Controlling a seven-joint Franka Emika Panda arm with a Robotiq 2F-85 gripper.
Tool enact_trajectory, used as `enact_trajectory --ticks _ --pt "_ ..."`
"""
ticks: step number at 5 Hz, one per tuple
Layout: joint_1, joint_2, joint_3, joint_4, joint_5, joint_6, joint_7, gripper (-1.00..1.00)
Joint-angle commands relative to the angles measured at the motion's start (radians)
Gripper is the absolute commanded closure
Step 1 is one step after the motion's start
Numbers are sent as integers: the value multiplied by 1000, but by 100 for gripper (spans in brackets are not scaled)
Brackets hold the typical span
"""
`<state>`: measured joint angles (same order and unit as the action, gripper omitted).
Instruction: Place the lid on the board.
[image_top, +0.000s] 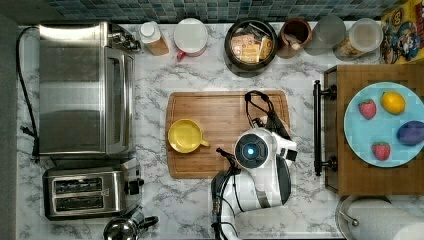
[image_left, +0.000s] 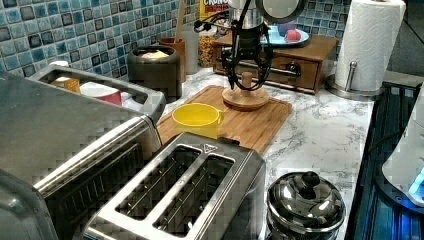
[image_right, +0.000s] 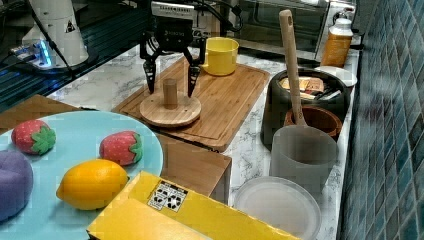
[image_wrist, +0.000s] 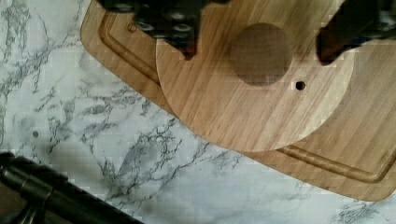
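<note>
The lid (image_right: 170, 112) is a round wooden disc with an upright knob (image_right: 170, 91). It lies flat on the light bamboo board (image_right: 227, 102), at the end nearest the brown wooden drawer box, and overhangs the board's groove slightly in the wrist view. My gripper (image_right: 171, 90) hangs straight over it, open, with one finger (image_right: 149, 75) on each side of the knob and a gap to both. The left view has the lid (image_left: 245, 98) on the board (image_left: 260, 125) under the gripper (image_left: 246, 86). In the wrist view the fingertips (image_wrist: 187, 44) flank the knob (image_wrist: 260, 53).
A yellow cup (image_top: 185, 136) stands on the board's other end. The brown wooden drawer box's black bar handle (image_top: 317, 127) runs close beside the board, with a blue plate (image_top: 360, 135) of toy fruit behind it. Jars and a utensil crock (image_top: 250, 46) line the tiled wall; toaster oven (image_top: 80, 87) at the top view's left.
</note>
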<state>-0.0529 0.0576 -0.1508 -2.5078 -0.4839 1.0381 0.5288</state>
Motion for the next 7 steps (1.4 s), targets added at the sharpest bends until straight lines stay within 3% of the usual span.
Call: enact_trajectory --ticks 1,2,7 --pt "-32 -84 94 119 165 -118 -130 -100" --pt "-49 -116 127 111 229 -130 -175 -100" --pt "-34 -131 151 106 247 -157 -185 -100"
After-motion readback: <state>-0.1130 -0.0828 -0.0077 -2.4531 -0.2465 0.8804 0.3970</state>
